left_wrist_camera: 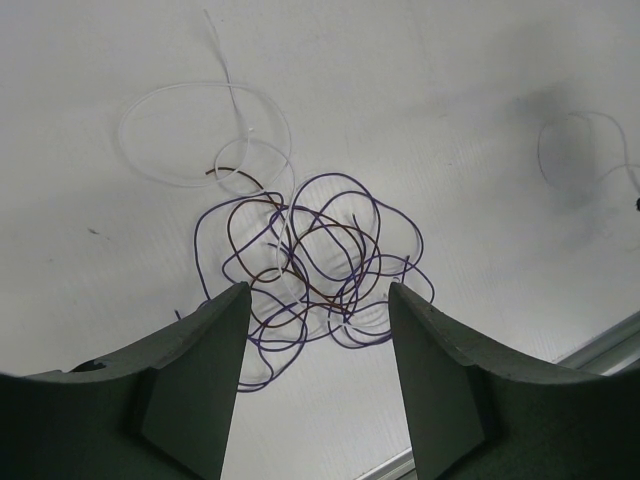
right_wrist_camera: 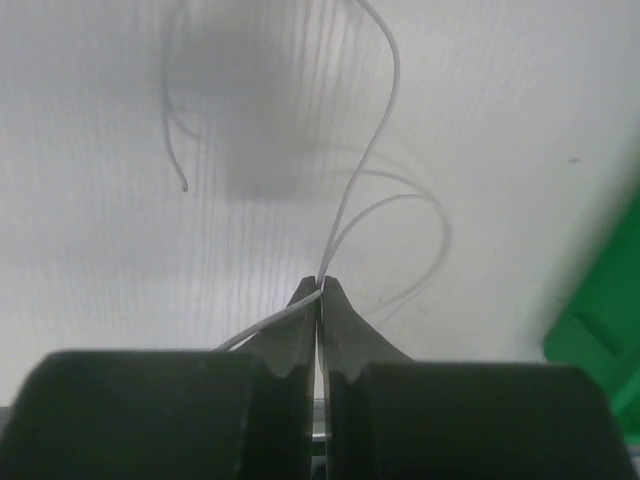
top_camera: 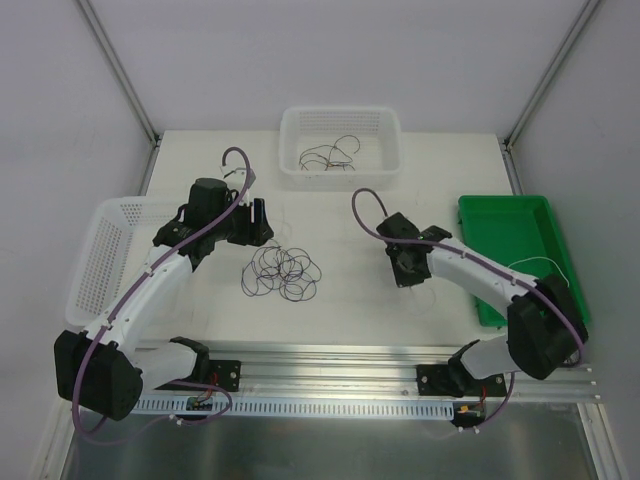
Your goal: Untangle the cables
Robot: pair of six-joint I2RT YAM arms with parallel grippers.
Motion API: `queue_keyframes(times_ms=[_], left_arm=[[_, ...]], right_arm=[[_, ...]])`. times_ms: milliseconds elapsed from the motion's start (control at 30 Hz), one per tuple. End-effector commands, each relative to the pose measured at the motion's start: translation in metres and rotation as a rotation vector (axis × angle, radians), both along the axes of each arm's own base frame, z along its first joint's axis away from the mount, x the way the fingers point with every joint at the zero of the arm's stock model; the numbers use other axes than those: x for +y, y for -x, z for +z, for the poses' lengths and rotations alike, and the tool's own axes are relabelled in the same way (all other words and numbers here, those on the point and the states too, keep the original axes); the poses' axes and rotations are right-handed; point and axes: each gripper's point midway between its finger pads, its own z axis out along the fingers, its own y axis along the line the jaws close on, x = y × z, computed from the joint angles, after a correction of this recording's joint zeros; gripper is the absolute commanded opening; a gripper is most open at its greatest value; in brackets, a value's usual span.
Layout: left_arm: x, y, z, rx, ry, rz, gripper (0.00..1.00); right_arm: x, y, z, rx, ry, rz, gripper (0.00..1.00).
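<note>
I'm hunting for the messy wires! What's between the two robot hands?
The tangle of cables lies on the table between the open left gripper and the right gripper, which pinches a white cable; the top view shows it.

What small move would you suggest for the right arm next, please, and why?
I would probably swing the right gripper toward the green tray. Its jaws are shut on a white wire that looks free of the tangle, which lies near the open left gripper, and the tray seems to hold a second white wire already.
</note>
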Motion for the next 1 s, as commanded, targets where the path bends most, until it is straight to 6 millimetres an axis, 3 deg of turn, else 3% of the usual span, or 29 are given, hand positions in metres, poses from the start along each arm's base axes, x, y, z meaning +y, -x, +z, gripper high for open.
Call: queue_keyframes(times_ms=[0, 67, 200, 300, 400, 500, 533, 567, 600, 800, 900, 967], left_arm=[[0.004, -0.004, 0.011, -0.056, -0.003, 0.005, 0.58], [0.004, -0.003, 0.011, -0.058, -0.004, 0.006, 0.58], [0.005, -0.003, 0.015, -0.07, -0.005, 0.009, 0.58], [0.007, -0.003, 0.017, -0.084, -0.012, 0.018, 0.58], [0.008, -0.002, 0.02, -0.095, -0.012, 0.017, 0.59], [0.01, -0.003, 0.022, -0.107, -0.017, 0.021, 0.59], [0.011, -0.003, 0.023, -0.113, -0.024, 0.024, 0.59], [0.012, -0.003, 0.023, -0.115, -0.027, 0.027, 0.59], [0.014, -0.003, 0.024, -0.123, -0.031, 0.03, 0.6], [0.025, -0.005, 0.028, -0.157, -0.072, 0.072, 0.66], [0.03, -0.006, 0.028, -0.165, -0.091, 0.088, 0.7], [0.031, -0.006, 0.028, -0.169, -0.097, 0.091, 0.75]], right_arm=[[-0.013, -0.033, 0.084, -0.226, 0.012, -0.018, 0.01], [-0.031, -0.045, 0.121, -0.301, 0.047, -0.048, 0.01], [-0.077, -0.061, 0.177, -0.423, 0.097, -0.151, 0.01], [-0.115, -0.073, 0.206, -0.514, 0.091, -0.295, 0.01], [-0.15, -0.08, 0.222, -0.581, 0.078, -0.445, 0.01], [-0.181, -0.089, 0.216, -0.588, 0.053, -0.572, 0.01], [-0.181, -0.093, 0.208, -0.574, 0.023, -0.59, 0.01], [-0.2, -0.096, 0.196, -0.549, 0.032, -0.656, 0.01], [-0.207, -0.103, 0.192, -0.559, 0.021, -0.684, 0.01], [-0.246, -0.125, 0.116, -0.422, -0.075, -0.904, 0.03], [-0.253, -0.13, 0.098, -0.364, -0.058, -0.942, 0.12], [-0.254, -0.13, 0.099, -0.376, -0.057, -0.951, 0.35]])
